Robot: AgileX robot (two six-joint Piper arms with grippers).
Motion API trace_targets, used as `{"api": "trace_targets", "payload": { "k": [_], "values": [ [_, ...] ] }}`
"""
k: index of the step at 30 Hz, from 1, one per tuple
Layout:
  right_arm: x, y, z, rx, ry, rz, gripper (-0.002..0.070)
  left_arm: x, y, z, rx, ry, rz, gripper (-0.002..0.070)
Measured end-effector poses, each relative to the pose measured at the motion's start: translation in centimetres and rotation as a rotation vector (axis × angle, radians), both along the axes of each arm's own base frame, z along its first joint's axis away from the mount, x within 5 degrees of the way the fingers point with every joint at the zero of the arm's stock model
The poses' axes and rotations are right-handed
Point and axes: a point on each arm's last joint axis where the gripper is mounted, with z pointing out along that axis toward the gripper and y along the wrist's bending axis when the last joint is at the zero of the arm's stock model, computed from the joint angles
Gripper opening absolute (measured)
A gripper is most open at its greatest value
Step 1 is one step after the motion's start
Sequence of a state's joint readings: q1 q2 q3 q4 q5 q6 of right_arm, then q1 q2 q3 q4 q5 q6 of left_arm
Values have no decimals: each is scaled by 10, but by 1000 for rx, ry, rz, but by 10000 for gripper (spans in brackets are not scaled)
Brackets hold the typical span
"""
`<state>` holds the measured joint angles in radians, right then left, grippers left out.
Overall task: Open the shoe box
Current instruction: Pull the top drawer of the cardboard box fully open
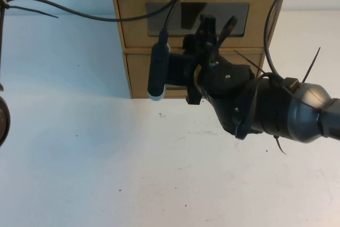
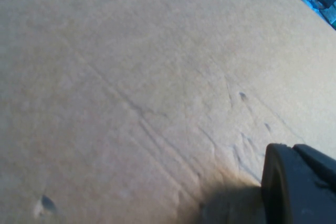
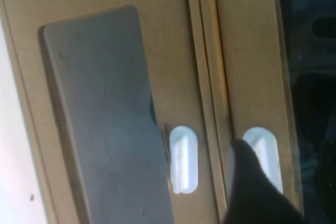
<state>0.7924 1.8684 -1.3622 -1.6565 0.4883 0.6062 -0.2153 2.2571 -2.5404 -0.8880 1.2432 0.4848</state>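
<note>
The right end effector (image 1: 219,27) stands open, its two dark fingers (image 1: 208,27) spread apart and pointing at the front of the upper shoe box (image 1: 133,17). Seen from its own wrist camera, one fingertip (image 3: 252,187) sits over the edge of a white oval cut-out (image 3: 264,153) in that box's front. Whether it touches the cardboard I cannot tell.

Just across the seam from that fingertip is a second white cut-out (image 3: 183,159). It belongs to the lower shoe box (image 1: 139,75), the one resting on the tabletop (image 1: 79,158). Both box fronts sit flush and closed. Beyond the fingertips lies the dark window (image 1: 164,13) of the upper box. The lower box's grey window (image 3: 105,124) lies on the other side of the seam, beneath the wrist.

Behind the end effector the thick black right arm (image 1: 287,112) runs back toward the near right. A black camera bar (image 1: 158,70) hangs at the wrist's left side. A black cable (image 1: 79,13) loops up from it across the box front and back down to the right arm. The white tabletop spreads out below and on the near side of the arm.

The left end effector (image 2: 298,187) is close against a plain cardboard surface (image 2: 131,77) that fills its wrist camera. Which face of the boxes that is, and whether this end effector is open or closed, I cannot tell.
</note>
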Motion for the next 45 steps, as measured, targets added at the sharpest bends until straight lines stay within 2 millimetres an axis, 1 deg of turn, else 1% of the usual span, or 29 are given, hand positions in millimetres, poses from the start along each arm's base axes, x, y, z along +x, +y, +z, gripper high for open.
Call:
{"api": "trace_targets", "payload": {
  "k": [6,16,22,30,36,45],
  "values": [
    [7,-7,-3,-9,0,-27,256,0,0,0,-1,3,2,-5],
    [15,-6,-24,-49,30,-43,256,0,0,0,-2,4,2,-6],
    [18,-9,-22,-44,25,-53,256,0,0,0,-2,5,3,-6],
    [23,-5,-10,-7,5,-31,256,0,0,0,-2,5,3,-6],
    [30,-12,-10,0,13,-31,229,0,0,0,-2,5,3,-6],
    [33,-14,-9,9,19,-14,212,0,0,0,-2,5,3,-6]
  ]
}}
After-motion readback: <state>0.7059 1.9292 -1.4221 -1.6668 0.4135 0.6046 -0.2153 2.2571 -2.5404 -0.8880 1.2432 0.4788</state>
